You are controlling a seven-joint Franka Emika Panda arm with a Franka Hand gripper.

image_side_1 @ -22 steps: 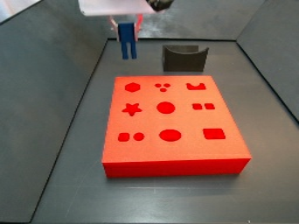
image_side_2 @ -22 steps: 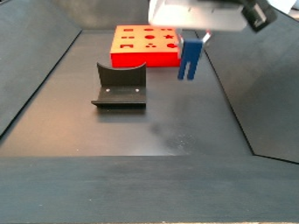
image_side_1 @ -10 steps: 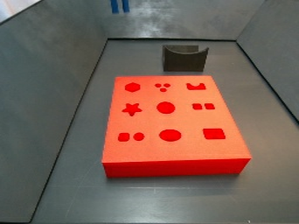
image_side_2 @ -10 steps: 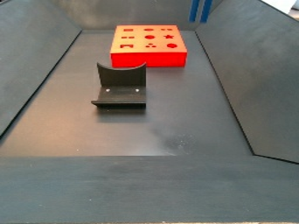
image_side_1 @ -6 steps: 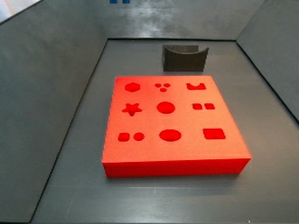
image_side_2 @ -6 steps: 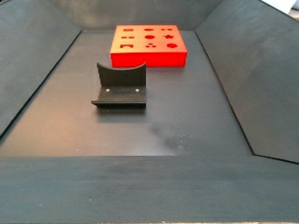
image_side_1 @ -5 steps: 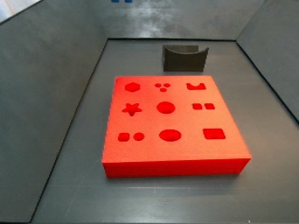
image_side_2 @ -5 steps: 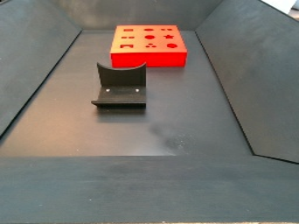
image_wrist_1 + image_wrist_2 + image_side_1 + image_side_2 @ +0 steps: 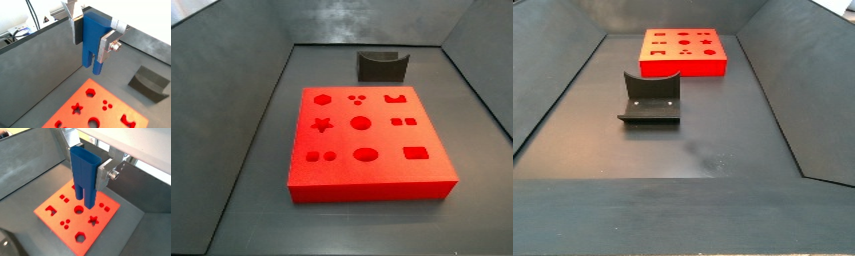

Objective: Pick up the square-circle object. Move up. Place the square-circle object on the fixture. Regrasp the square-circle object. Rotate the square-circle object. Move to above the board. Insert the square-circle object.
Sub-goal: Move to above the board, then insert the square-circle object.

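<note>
In both wrist views my gripper (image 9: 91, 37) (image 9: 89, 170) is shut on the square-circle object (image 9: 94, 42) (image 9: 85, 175), a blue block hanging upright with its two prongs pointing down. It hangs high above the floor. Far beneath it lies the red board (image 9: 100, 110) (image 9: 73, 215) with its dark shaped holes. The dark fixture (image 9: 150, 84) stands beyond the board. Both side views show the board (image 9: 365, 140) (image 9: 683, 52) and the fixture (image 9: 381, 66) (image 9: 651, 97), but neither the gripper nor the blue object is in them.
Grey sloping walls (image 9: 231, 90) (image 9: 800, 80) enclose the dark floor on all sides. Cables and white equipment (image 9: 23, 30) lie outside the wall in a wrist view.
The gripper with the blue object has risen out of the top of both side views. The board and fixture have not moved.
</note>
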